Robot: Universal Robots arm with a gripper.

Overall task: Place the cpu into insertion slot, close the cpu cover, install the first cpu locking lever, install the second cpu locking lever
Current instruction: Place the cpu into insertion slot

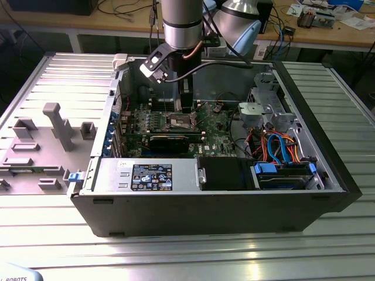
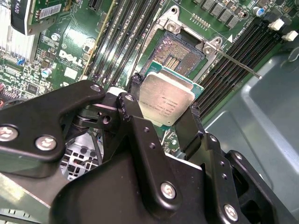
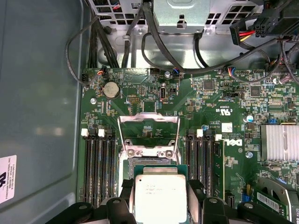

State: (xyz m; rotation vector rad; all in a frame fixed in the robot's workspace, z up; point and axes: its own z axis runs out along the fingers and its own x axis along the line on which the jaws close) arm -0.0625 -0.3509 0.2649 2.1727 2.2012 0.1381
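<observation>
My gripper (image 2: 166, 99) is shut on the cpu (image 2: 167, 98), a flat square chip with a dull silver top, its two black fingers pressing on opposite edges. In the first wrist view the cpu (image 3: 159, 197) hangs in the gripper (image 3: 160, 186) just over the near part of the insertion slot (image 3: 152, 162). The slot's dark centre (image 2: 180, 51) lies uncovered inside its silver rim. The cpu cover (image 3: 147, 150) stands open at the slot's far side. A thin locking lever (image 2: 238, 63) sticks out, unlatched. In the exterior view the gripper (image 1: 186, 108) reaches down into the case above the insertion slot (image 1: 180, 122).
Memory slots (image 3: 99, 163) run along both sides of the socket. A long black graphics card (image 1: 170, 142) lies in front of it, drive cages and blue-orange cables (image 1: 281, 146) to the exterior view's right. Black cables (image 3: 154, 51) hang over the board's far edge.
</observation>
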